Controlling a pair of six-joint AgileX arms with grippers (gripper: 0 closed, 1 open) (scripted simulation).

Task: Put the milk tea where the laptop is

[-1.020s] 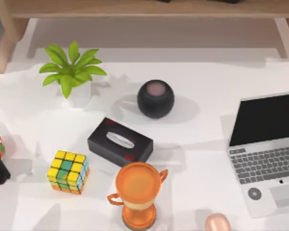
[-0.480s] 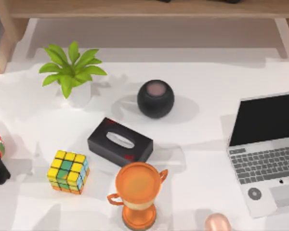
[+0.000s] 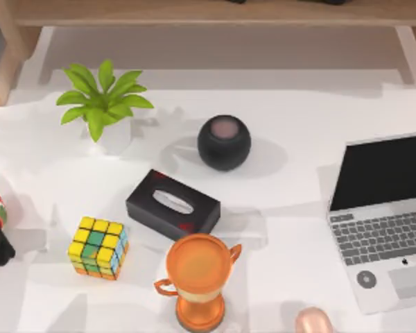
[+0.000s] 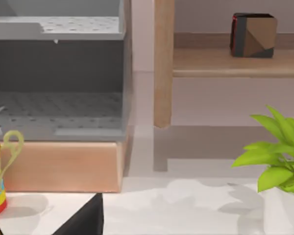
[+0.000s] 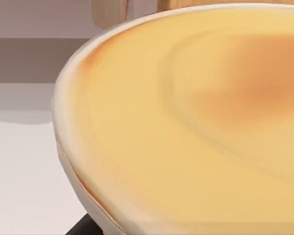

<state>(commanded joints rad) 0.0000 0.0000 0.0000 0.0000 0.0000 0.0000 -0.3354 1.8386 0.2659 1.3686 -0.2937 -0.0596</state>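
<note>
From above, the laptop (image 3: 385,218) is seen open at the table's (image 3: 298,173) right edge; the rounded pinkish top (image 3: 312,321) just left of its front corner is judged to be the milk tea, not yet moved.

In the left wrist view, a shelf (image 4: 230,61) and plant (image 4: 277,156) are seen.

In the right wrist view, a pale orange dome (image 5: 196,122) is seen close up, probably that drink. Neither claw's state can be told.

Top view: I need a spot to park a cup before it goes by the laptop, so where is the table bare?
Bare white table runs between the black round speaker and the laptop, and on down toward the near edge. It is crowded where the tissue box, orange trophy and puzzle cube cluster.
</note>
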